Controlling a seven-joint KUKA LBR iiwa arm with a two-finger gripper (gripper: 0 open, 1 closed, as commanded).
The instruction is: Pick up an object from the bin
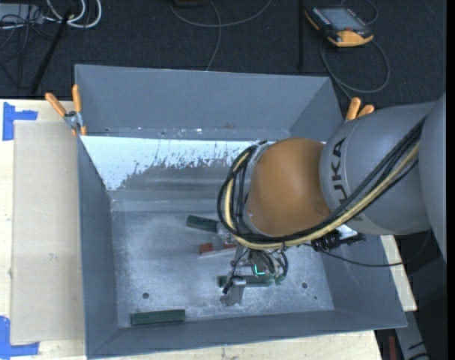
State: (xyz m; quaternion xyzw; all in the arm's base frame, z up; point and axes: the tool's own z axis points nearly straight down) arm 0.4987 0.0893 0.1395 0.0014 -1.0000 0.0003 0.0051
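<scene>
My gripper (240, 277) is low in the bin, right of its middle and near the floor, under the arm's wrist. Just to its upper left lies a small reddish-brown piece (210, 250), partly hidden by the wrist. A little farther up and left is a dark green oblong piece (201, 222), lying flat on the floor. Whether anything sits in the gripper is hidden from me.
A flat dark green bar (158, 317) lies along the bin's front wall at the lower left. The arm with its orange cover and cables hangs over the right half of the bin. The sloped walls rise on all sides.
</scene>
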